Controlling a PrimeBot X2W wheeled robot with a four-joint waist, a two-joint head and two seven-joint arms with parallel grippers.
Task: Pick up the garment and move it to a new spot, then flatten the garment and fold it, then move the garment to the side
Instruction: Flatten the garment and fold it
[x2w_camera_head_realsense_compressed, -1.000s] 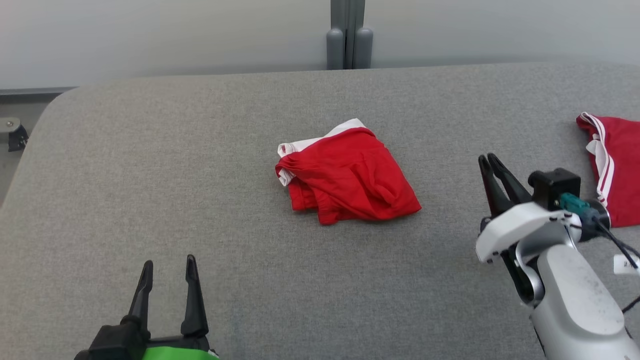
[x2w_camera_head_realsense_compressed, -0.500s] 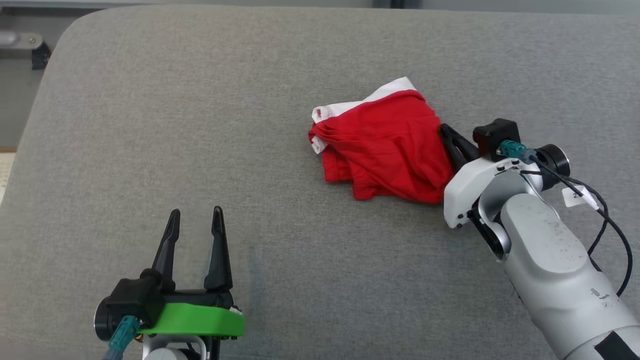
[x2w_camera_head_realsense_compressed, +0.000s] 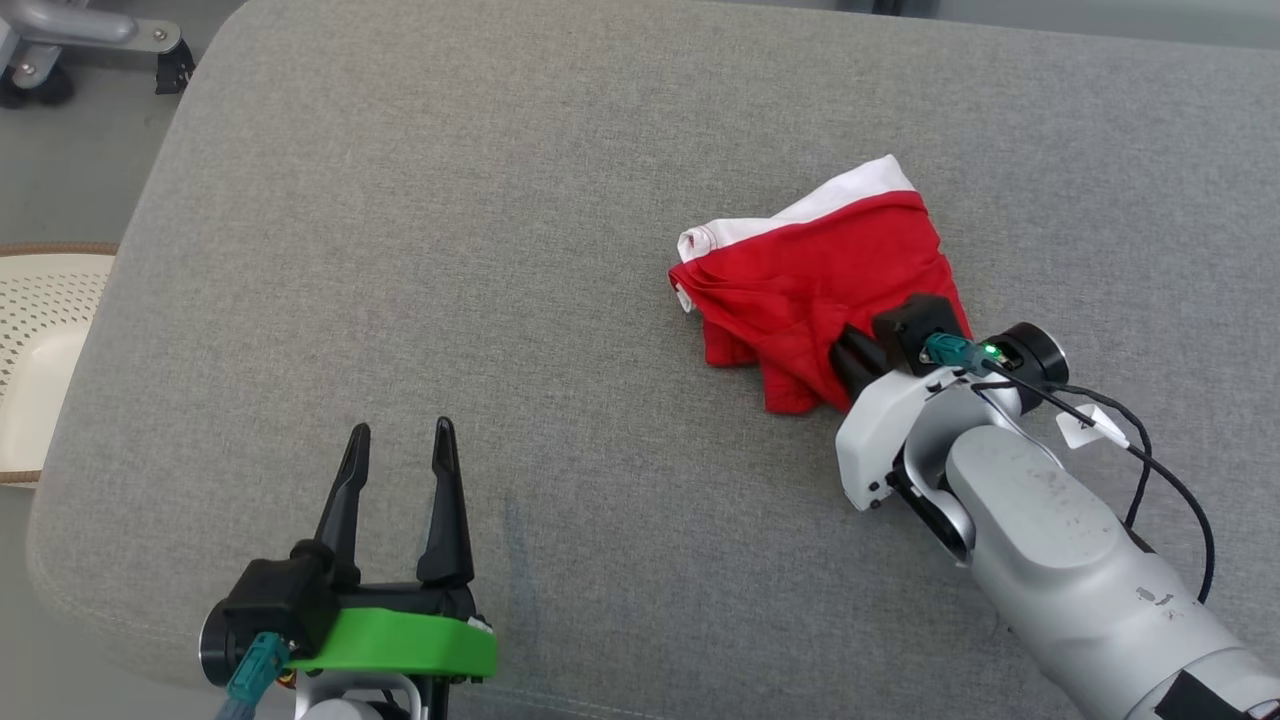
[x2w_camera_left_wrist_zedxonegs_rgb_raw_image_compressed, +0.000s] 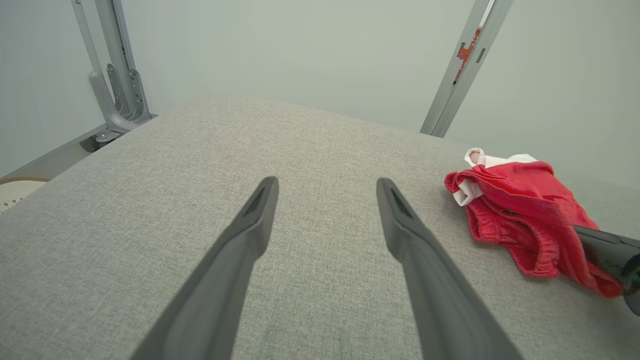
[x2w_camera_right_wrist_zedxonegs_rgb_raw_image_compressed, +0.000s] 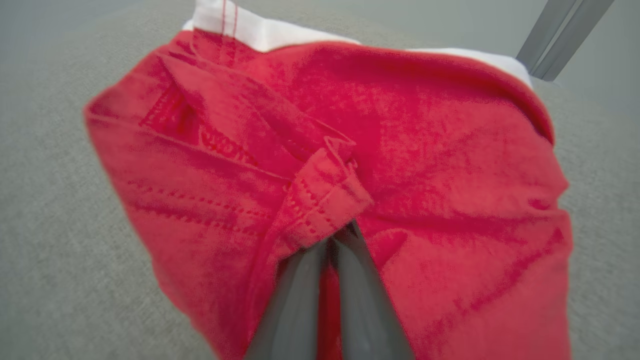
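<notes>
— Grey woven padding (x2w_camera_head_realsense_compressed: 450, 250) underneath, pale wall behind. State of the jaws?

— On the right gripper (x2w_camera_right_wrist_zedxonegs_rgb_raw_image_compressed: 340, 240) the jaws are closed together, pinching a stitched hem fold (x2w_camera_right_wrist_zedxonegs_rgb_raw_image_compressed: 325, 200) of the garment (x2w_camera_head_realsense_compressed: 810, 270) at their tips. Red cloth bunches on both sides of the fingers and ahead of them. The white waistband (x2w_camera_head_realsense_compressed: 850, 195) lies at the far edge, beyond the tips. How many layers sit in the pinch cannot be told, because the close view is soft there. On the left gripper (x2w_camera_head_realsense_compressed: 400, 430) the jaws are spread wide with nothing between them. The garment lies well off to their right and forward.

— Handling properties?

— Judged light, limp and not fragile. Thin knit will drape and trail when lifted and will not keep its shape. The doubled hems and the waistband are the firmest holds. Single-layer cloth may slide out of a narrow pinch.

— Recommended hold for flattening?

— One grip at each end of the waistband, so that the cloth hangs open rather than crumpled.
</notes>
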